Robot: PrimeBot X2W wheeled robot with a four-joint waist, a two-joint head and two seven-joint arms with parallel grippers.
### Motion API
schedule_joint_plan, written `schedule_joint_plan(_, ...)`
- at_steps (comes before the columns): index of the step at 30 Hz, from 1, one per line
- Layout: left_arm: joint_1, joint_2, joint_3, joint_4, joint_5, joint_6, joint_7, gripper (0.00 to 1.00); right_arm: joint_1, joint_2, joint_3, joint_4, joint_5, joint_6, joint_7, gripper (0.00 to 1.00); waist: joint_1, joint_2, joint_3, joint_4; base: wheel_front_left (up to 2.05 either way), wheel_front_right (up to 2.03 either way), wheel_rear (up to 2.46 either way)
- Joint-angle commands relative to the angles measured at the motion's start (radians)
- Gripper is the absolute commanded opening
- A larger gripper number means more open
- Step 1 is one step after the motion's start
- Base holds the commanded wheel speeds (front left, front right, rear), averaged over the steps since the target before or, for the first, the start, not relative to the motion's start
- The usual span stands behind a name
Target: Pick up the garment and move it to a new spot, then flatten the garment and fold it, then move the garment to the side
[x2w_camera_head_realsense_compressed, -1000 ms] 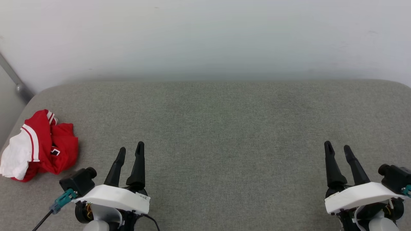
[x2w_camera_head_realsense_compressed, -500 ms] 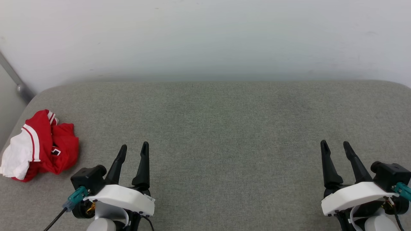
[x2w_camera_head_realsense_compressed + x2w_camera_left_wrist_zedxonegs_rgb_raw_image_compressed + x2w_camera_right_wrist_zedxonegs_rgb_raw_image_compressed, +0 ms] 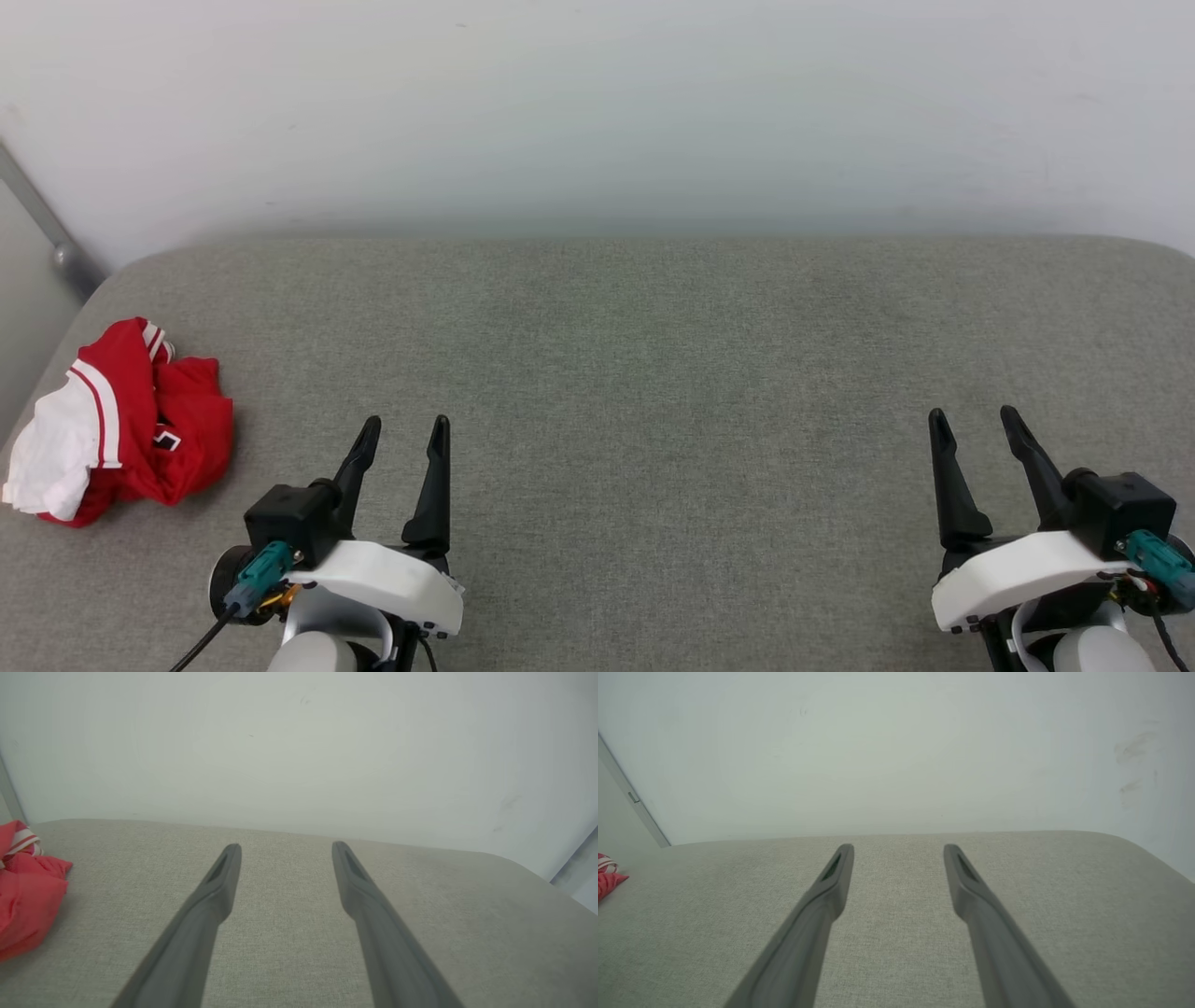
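Observation:
The garment [image 3: 117, 425], red with a white sleeve and striped trim, lies crumpled at the far left of the grey padded surface [image 3: 653, 355]. Its red edge shows at the left of the left wrist view [image 3: 25, 896], and a small corner at the left of the right wrist view [image 3: 607, 877]. My left gripper [image 3: 406, 427] is open and empty, to the right of the garment and apart from it. My right gripper [image 3: 971, 417] stands open and empty at the lower right. Both pairs of fingers hover over bare surface [image 3: 285, 847] [image 3: 899, 848].
A pale wall [image 3: 597, 112] rises behind the padded surface. A grey metal rail [image 3: 42, 229] slants down at the upper left corner. The surface's left edge runs close beside the garment, and its corners are rounded.
My left gripper has shifted right and slightly back toward me. My right gripper has turned a little and shifted slightly left. The garment has not moved.

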Motion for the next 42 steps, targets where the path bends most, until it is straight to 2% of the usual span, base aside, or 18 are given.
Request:
schedule_joint_plan(1, -0.018, 0.007, -0.003, -0.002, 0.027, 0.007, -0.009, 1.0, -0.01, 0.001, 0.0, -0.009, -0.026, 0.0, -0.009, 1.0, -0.0001, -0.0001, 0.0, 0.001, 0.0, 0.0, 0.0)
schedule_joint_plan(14, -0.021, 0.009, -0.02, 0.013, 0.131, 0.017, -0.036, 1.0, -0.008, 0.002, 0.005, 0.0, -0.115, 0.0, -0.027, 1.0, -0.0001, -0.0001, -0.003, 0.006, 0.0, 0.0, 0.0)
schedule_joint_plan(21, -0.024, 0.006, -0.018, 0.024, 0.17, 0.02, -0.048, 1.0, -0.007, 0.002, -0.006, 0.009, -0.127, 0.0, -0.034, 1.0, -0.0001, -0.0001, -0.004, 0.007, 0.0, 0.0, 0.0)
schedule_joint_plan(34, -0.03, -0.006, 0.001, 0.045, 0.209, 0.019, -0.07, 1.0, -0.019, 0.002, -0.009, 0.032, -0.155, 0.0, -0.057, 1.0, -0.0001, -0.0001, -0.006, 0.01, 0.0, 0.0, 0.0)
schedule_joint_plan(42, -0.029, -0.012, 0.011, 0.06, 0.191, 0.015, -0.069, 1.0, -0.016, 0.002, -0.004, 0.043, -0.135, 0.0, -0.057, 1.0, -0.0001, -0.0001, -0.007, 0.013, 0.0, 0.0, 0.0)
